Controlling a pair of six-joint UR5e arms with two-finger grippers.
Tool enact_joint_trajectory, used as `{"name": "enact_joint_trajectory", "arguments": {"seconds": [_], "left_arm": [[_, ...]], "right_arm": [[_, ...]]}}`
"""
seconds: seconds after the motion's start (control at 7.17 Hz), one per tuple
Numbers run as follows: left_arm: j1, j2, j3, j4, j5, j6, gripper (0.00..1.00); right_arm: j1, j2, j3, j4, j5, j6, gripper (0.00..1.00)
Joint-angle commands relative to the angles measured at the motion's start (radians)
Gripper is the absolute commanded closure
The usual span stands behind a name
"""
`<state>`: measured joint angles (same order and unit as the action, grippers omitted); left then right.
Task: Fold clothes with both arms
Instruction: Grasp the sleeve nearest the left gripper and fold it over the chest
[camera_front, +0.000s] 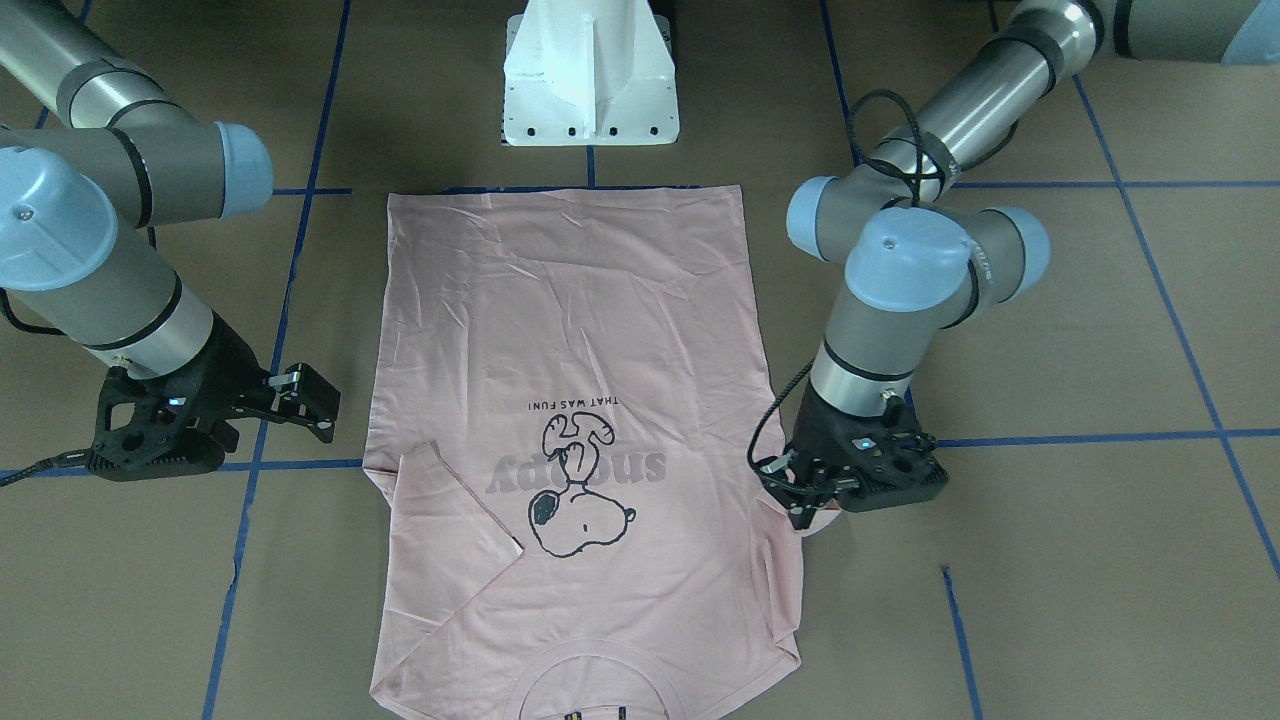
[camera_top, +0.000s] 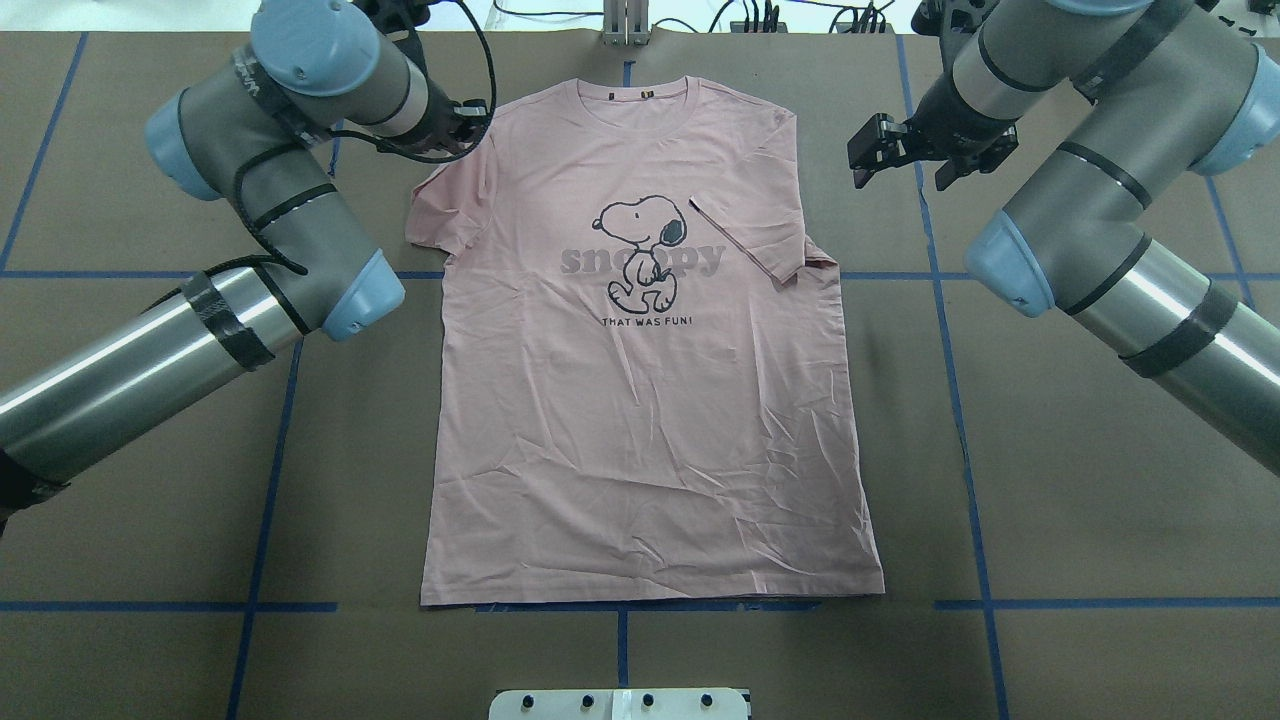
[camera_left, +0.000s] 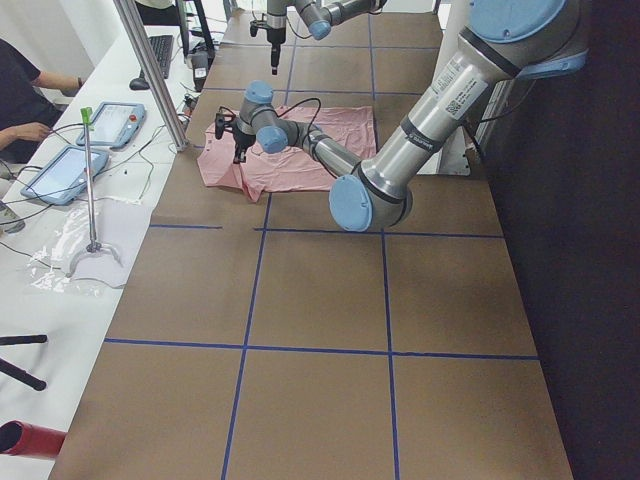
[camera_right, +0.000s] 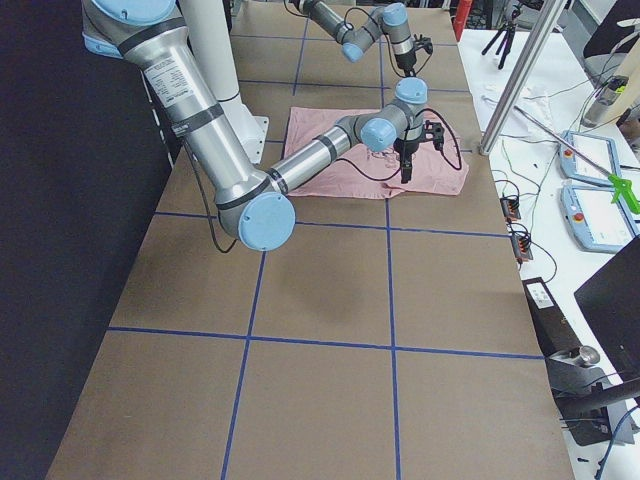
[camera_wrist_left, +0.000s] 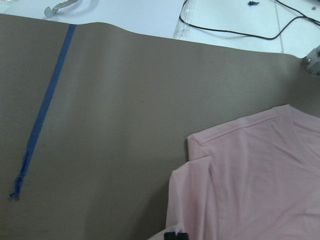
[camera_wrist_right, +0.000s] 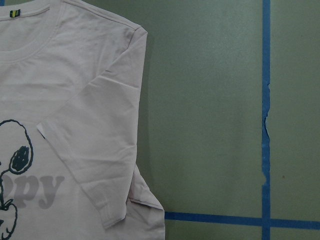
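Brown paper covers the table (camera_top: 1050, 450), marked into squares by blue tape lines (camera_top: 965, 400), and the white pedestal base (camera_front: 590, 80) stands at the robot's edge of it. The pale pink T-shirt (camera_top: 640, 420) lies spread face up in the middle, its hem toward the base and its collar toward the far side, with the Snoopy print (camera_top: 645, 245) and the words "THAT WAS FUN!" showing on the chest. Its right sleeve (camera_top: 755, 245) is folded inward and rests on the chest beside the print, while its left sleeve (camera_top: 445, 210) is held up off the paper. The left gripper (camera_front: 800, 500) has its jaws shut on the edge of that left sleeve and holds it above the table. The right gripper (camera_top: 895, 160) hangs above the bare paper near the shirt's right shoulder, apart from the cloth, its 2 fingers spread and holding nothing. Both arms reach in from opposite sides of the table.
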<state>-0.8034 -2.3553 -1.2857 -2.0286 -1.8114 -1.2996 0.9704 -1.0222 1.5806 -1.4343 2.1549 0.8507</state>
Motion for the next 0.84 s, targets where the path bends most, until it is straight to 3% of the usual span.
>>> {"name": "enact_joint_trajectory", "arguments": {"seconds": [0.0, 0.14, 0.42, 0.56, 0.7], "left_arm": [[0.107, -0.115, 0.085, 0.002, 0.004, -0.239, 1.00], [0.116, -0.225, 0.209, -0.007, 0.010, -0.286, 1.00], [0.112, -0.242, 0.313, -0.105, 0.091, -0.290, 1.00], [0.110, -0.225, 0.315, -0.146, 0.098, -0.273, 0.01], [0.110, -0.225, 0.296, -0.169, 0.095, -0.274, 0.00]], "right_arm": [[0.001, -0.009, -0.002, 0.000, 0.000, -0.002, 0.00], [0.001, -0.009, -0.002, 0.000, 0.000, -0.001, 0.00], [-0.002, -0.009, -0.001, 0.000, -0.001, 0.011, 0.00], [-0.004, -0.009, -0.001, 0.000, -0.001, 0.011, 0.00], [-0.004, -0.009, -0.002, 0.000, -0.003, 0.005, 0.00]]}}
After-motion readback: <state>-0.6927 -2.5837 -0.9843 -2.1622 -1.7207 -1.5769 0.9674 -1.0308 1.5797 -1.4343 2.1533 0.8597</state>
